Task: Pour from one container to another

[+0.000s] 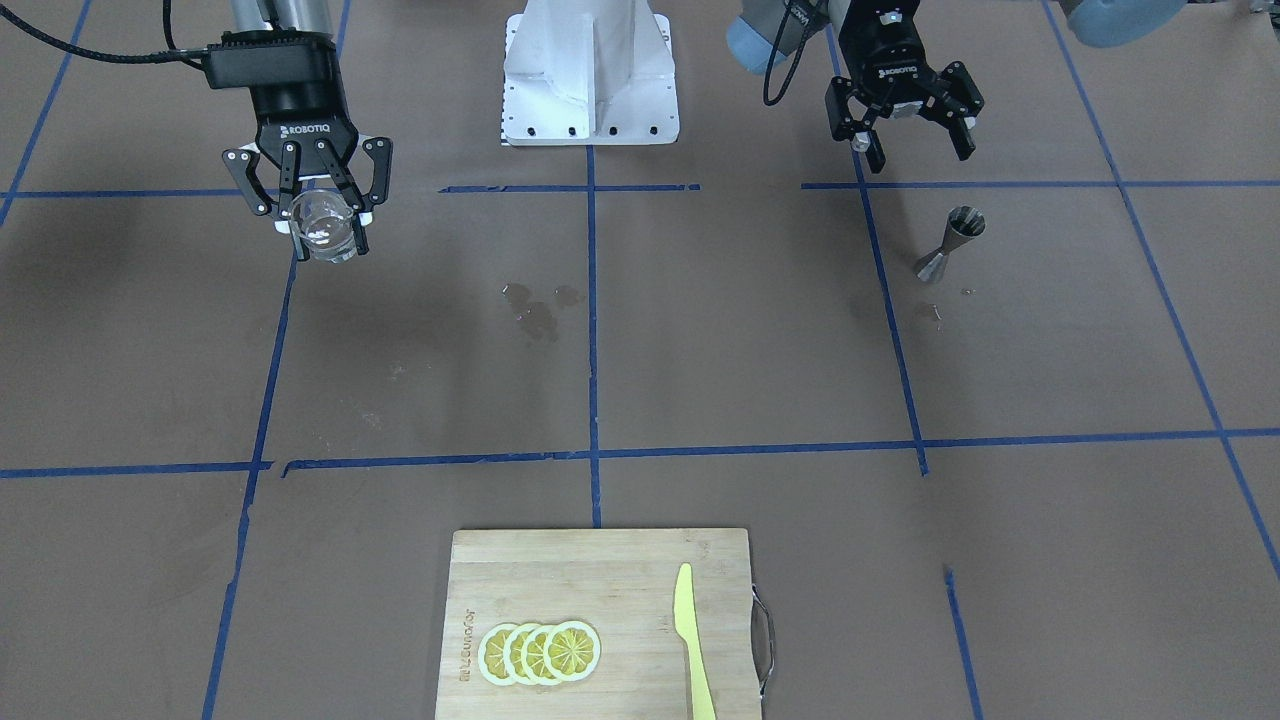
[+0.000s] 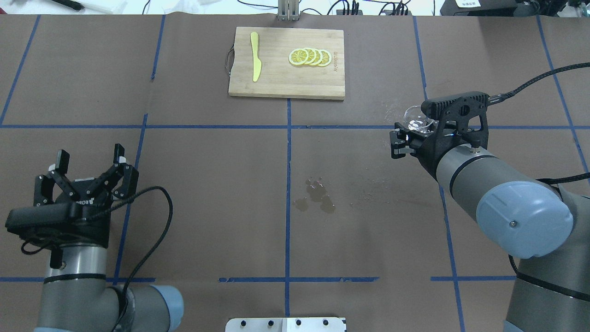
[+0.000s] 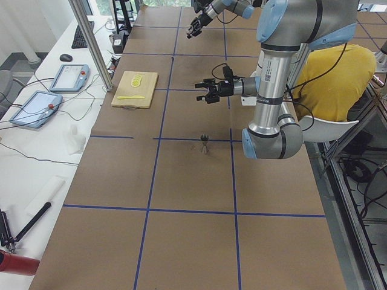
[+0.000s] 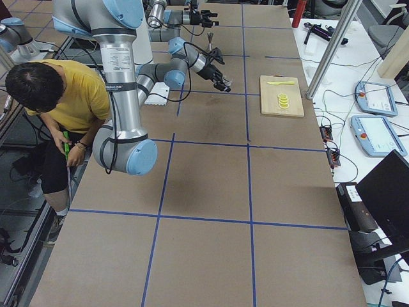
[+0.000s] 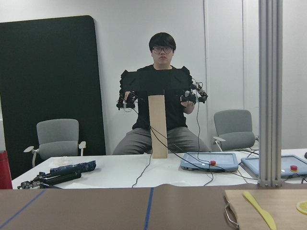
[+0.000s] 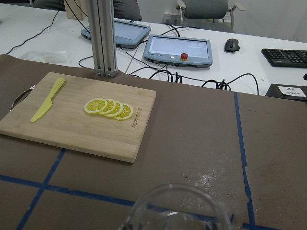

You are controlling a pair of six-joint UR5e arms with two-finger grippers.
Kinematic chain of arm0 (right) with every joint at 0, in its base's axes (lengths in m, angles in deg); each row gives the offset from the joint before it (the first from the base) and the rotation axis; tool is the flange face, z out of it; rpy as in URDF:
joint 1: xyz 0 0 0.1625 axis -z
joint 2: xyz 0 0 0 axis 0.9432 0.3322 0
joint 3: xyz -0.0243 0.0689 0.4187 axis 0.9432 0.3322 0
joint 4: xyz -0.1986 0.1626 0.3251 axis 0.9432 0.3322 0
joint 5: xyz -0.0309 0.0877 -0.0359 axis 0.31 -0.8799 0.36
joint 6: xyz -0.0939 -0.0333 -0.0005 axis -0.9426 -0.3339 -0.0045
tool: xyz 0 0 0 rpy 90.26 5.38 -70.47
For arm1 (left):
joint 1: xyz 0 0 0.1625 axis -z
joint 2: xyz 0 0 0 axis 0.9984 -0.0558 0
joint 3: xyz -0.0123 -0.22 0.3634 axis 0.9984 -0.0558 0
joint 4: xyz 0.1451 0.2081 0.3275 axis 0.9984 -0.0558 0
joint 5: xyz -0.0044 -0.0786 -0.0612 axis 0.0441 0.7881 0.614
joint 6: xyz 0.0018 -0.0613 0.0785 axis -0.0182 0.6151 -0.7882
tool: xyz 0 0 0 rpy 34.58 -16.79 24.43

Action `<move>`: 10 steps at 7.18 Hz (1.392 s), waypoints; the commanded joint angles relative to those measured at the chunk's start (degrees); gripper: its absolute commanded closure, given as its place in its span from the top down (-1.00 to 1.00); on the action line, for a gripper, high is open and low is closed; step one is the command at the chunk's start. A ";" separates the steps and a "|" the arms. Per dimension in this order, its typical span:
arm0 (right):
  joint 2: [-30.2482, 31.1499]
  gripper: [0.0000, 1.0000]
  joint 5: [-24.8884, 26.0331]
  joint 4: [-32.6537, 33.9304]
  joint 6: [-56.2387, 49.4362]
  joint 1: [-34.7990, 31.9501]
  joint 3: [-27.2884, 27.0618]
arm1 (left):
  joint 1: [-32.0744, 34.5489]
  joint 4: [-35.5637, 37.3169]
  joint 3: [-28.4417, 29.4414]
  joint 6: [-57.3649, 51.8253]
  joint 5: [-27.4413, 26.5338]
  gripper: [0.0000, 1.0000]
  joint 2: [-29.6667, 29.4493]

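Observation:
A small clear glass [image 1: 325, 228] is held above the table with my right gripper [image 1: 322, 235] shut on it. It shows in the overhead view as the glass [image 2: 417, 122] in the right gripper [image 2: 415, 131], and its rim [image 6: 177, 211] fills the bottom of the right wrist view. A steel jigger [image 1: 950, 245] stands upright on the brown paper, also seen as the jigger [image 3: 205, 142] from the left. My left gripper [image 1: 920, 153] hangs open and empty above and behind the jigger, apart from it. In the overhead view the left gripper [image 2: 91, 153] hides the jigger.
A wooden cutting board [image 1: 560, 580] with lemon slices [image 1: 540, 652] and a yellow knife [image 1: 692, 640] lies at the table's far edge. Wet spots [image 1: 535, 310] mark the paper near the centre. The robot's white base plate [image 1: 590, 80] sits at the near middle.

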 commanded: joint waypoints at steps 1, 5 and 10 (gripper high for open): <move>-0.03 -0.72 0.00 0.05 0.00 -0.07 0.24 | 8.72 3.77 -0.04 0.08 0.09 1.00 -4.75; -0.12 -0.72 0.09 0.05 -0.09 -0.24 0.24 | 16.14 19.94 -0.05 -4.28 0.18 1.00 -4.15; 0.14 -0.72 0.35 0.05 0.00 -0.50 -0.20 | 20.45 37.58 -0.13 -20.75 6.32 1.00 -4.85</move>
